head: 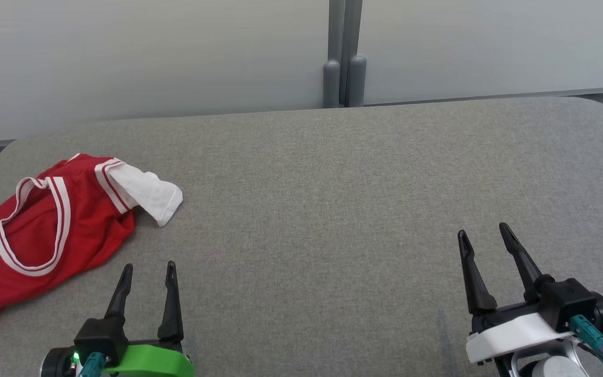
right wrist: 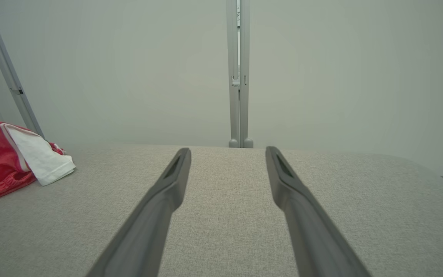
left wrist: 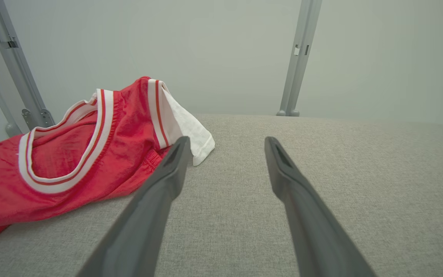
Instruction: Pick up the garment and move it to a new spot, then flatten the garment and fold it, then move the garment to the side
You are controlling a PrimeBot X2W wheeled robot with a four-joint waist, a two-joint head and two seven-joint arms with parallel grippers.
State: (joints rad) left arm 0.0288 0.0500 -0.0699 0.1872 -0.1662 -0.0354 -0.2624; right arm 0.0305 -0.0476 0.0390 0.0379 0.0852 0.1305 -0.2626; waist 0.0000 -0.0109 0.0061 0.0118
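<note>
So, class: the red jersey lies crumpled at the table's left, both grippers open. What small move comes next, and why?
Probably the left gripper should reach forward and left onto the jersey: it is open, empty and just short of the cloth, while the right gripper sits far across the table.

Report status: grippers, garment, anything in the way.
Left gripper open, empty, near the garment. Right gripper open, empty, over bare table. Garment crumpled at table's left, not yet picked up. Nothing seen blocking.

Garment (head: 45,230) on table (head: 333,209) far L, just beyond L pincer (head: 149,265); R pincer (head: 482,229) well apart
</note>
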